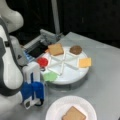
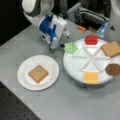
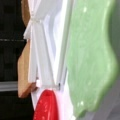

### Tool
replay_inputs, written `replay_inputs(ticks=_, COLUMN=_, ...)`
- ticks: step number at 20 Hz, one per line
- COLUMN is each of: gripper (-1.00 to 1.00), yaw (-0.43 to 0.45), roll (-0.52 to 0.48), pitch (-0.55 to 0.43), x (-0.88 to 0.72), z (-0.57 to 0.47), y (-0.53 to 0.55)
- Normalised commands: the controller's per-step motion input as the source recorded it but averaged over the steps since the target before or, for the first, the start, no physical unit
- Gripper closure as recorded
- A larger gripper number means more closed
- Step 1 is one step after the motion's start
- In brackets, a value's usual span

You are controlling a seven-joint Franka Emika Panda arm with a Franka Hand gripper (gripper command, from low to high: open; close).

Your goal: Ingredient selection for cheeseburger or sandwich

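Gripper hovering by the lettuce, one toast already plated.

The gripper (image 2: 58, 45) is hanging just left of the divided tray (image 2: 75, 67) in a front view, nearest the lettuce (image 2: 71, 47), which is filling the wrist view (image 3: 92, 57); its jaws are wide open. A toast (image 2: 38, 73) is lying on the plate (image 2: 23, 80) as the sandwich's base. The tomato (image 2: 91, 39), second toast (image 2: 111, 48), patty (image 2: 113, 69) and cheese (image 2: 90, 77) are sitting in separate wedges, keeping each piece apart for picking.

Both front views look down at my table from adjacent sides, sharing the divided tray (image 1: 75, 75) (image 2: 72, 67) and the plate (image 1: 56, 107) (image 2: 23, 80). My wrist camera sits very close over the lettuce (image 3: 92, 57) (filling half its frame).
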Motion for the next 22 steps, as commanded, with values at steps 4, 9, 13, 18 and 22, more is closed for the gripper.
replay_inputs(ticks=4, gripper=-1.0, yaw=-0.054, roll=0.215, pitch=-0.065, x=0.08, z=-0.02, y=0.05)
replay_inputs(ticks=9, gripper=-1.0, yaw=-0.075, roll=0.199, pitch=-0.06, x=0.08, z=0.0, y=0.07)
replay_inputs(ticks=13, gripper=-1.0, yaw=-0.09, roll=0.175, pitch=-0.054, x=0.07, z=0.01, y=0.06)
replay_inputs(ticks=18, gripper=-1.0, yaw=-0.105, roll=0.164, pitch=-0.047, x=0.06, z=0.03, y=0.06)
replay_inputs(ticks=22, gripper=1.0, yaw=-0.114, roll=0.147, pitch=-0.032, x=0.06, z=0.04, y=0.07)
